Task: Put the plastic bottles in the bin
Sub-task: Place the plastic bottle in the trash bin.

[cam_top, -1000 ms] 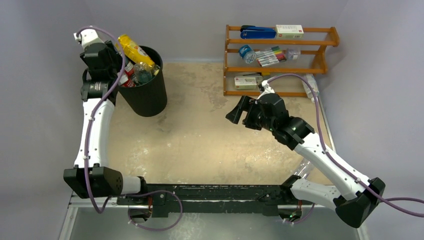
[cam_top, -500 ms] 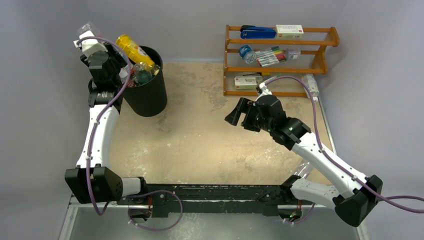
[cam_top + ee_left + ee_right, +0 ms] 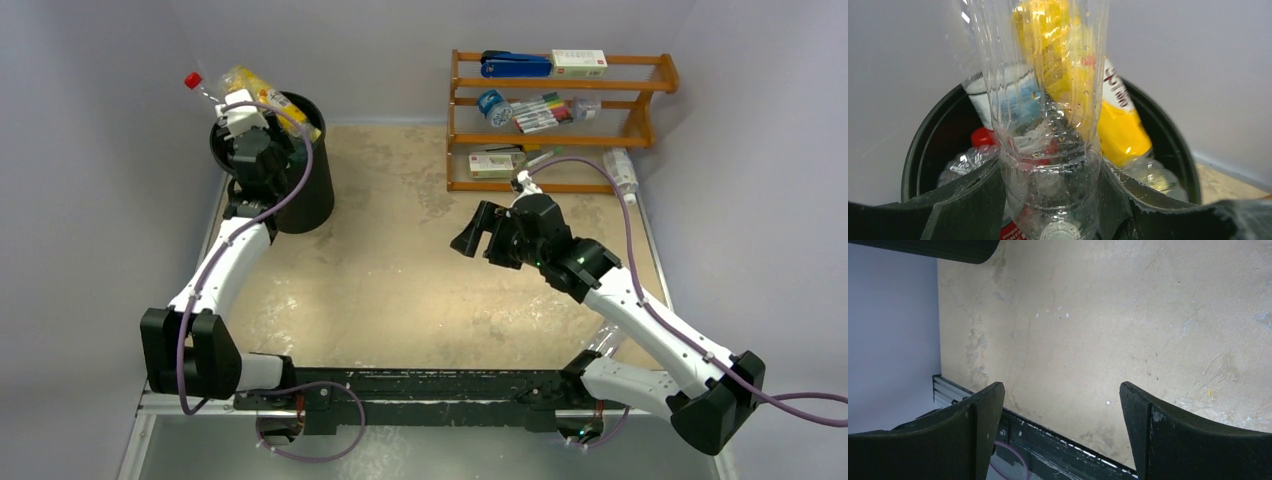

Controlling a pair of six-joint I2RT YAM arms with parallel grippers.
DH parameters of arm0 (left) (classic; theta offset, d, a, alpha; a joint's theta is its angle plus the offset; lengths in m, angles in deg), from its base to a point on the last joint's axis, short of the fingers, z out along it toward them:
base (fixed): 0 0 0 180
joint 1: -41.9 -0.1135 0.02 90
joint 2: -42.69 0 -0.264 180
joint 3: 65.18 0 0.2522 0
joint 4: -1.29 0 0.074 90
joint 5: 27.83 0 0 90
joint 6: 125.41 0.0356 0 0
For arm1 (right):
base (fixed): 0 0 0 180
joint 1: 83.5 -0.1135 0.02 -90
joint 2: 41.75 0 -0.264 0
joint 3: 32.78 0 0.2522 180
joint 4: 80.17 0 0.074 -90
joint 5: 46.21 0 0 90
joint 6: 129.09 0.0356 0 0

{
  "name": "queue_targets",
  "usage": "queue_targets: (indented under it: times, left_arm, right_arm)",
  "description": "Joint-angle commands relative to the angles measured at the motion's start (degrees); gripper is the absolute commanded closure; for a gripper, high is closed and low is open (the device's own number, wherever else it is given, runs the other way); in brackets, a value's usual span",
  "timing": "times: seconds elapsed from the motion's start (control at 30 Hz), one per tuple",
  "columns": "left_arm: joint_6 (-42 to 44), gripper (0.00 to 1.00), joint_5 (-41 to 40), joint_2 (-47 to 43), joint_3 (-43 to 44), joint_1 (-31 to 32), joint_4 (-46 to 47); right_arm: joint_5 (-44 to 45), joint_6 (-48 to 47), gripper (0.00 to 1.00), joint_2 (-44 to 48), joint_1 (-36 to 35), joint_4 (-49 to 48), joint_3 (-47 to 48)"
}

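Closest to me, the right arm reaches out over the middle of the sandy table (image 3: pixel 400 290). Its right gripper (image 3: pixel 470 232) hangs above the bare surface with the jaws spread wide and nothing between them; the wrist view shows only scuffed tabletop below.

Further back on the left, the other arm stretches up to the bin (image 3: pixel 312 195), which stands near the table's far left corner. The left gripper (image 3: pixel 1050 200) sits right above the bin's opening, clamped around the lower body of a clear bottle (image 3: pixel 1043 100). Both fingers press against the bottle's sides. From above, the bottle tilts up and away to the left, and its clear end shows in front of a yellow bottle.

The bin holds a heap of bottles. A yellow bottle (image 3: pixel 1120 132) leans against the far side and sticks out over the rim. A red-capped bottle (image 3: pixel 982 136) lies low on the left, and another clear one (image 3: pixel 1153 175) lies to the right. More are underneath, but I cannot count them.

At the back right an orange wooden rack (image 3: pixel 655 75) stands against the wall. Just beside its right end, what looks like one more clear bottle (image 3: pixel 620 170) lies on the table's edge.
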Motion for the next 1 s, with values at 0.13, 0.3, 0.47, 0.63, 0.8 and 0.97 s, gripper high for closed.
queue_targets:
  times: [0.13,0.3,0.47,0.63,0.8,0.97]
  left_arm:
    - [2.16,0.50,-4.83,-2.74,-5.40,-0.07,7.06]
    - [1.56,0.48,-3.73,-2.37,-5.04,-0.08,4.82]
    - [-0.59,0.32,-2.60,-3.09,-0.53,-0.18,-1.40]
    - [-1.47,0.29,-1.66,-2.35,5.34,-0.17,-7.84]
    - [-1.58,0.27,-0.93,-4.34,6.20,-0.13,-10.61]
    - [-1.64,0.25,-1.62,-6.06,9.52,-0.17,-14.15]
  right_arm:
    - [-0.60,0.49,0.13,2.62,0.10,-1.00,-2.75]
    - [-1.02,0.67,0.13,3.19,0.17,-1.28,-3.09]
    - [-1.06,0.84,0.13,3.82,0.16,-1.61,-3.82]
    - [-1.66,1.17,0.13,3.84,0.14,-2.35,-4.23]
    - [-2.14,1.39,0.13,4.00,0.15,-2.90,-4.58]
    - [-2.54,1.55,0.13,4.24,0.13,-3.54,-5.27]
